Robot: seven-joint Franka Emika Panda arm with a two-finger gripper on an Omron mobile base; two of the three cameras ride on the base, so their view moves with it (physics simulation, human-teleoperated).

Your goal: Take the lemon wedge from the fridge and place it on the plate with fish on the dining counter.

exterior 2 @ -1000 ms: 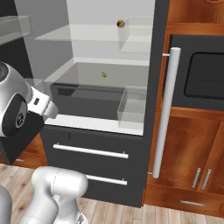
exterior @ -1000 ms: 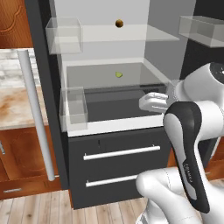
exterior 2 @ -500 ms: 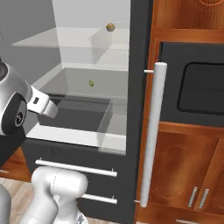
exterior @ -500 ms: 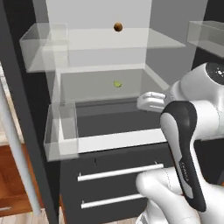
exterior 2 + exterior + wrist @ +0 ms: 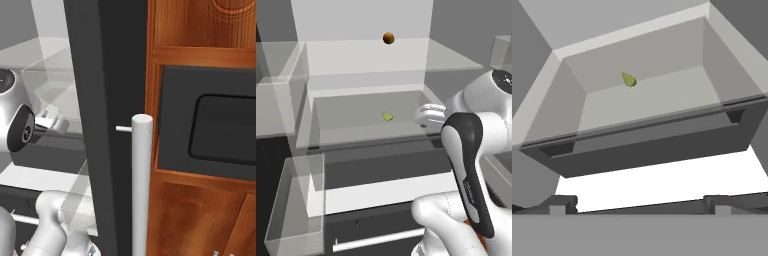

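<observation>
Closer now than 0.5 s ago: both base views have shifted, so the base has driven in toward the open fridge (image 5: 361, 65), and its pale interior takes up most of the left base view while the door edge and its silver bar handle (image 5: 141, 185) crowd the right base view. Nothing inside the fridge appears to have moved against its shelves.

Judging by how things lie, the task is at an early stage. The doors are already open, but the lemon wedge (image 5: 387, 117) lies untouched on the floor of the middle compartment, toward the back wall; the hand view shows it as a small yellow-green piece (image 5: 629, 79) in the far part of that pale tray. A small orange-brown ball (image 5: 388, 38) sits on the shelf above, well apart from the wedge. What seems left: reach in, grasp the wedge, withdraw, drive to the worktop and set it on the plate beside the fish.

The end effector (image 5: 428, 114) hangs at the front right of the compartment, near the tray's lip and well short of the wedge. In the hand view its 2 dark finger tips (image 5: 561, 204) stand far apart at the bottom edge, so it looks spread wide, holding nothing and touching nothing that I can see.
</observation>
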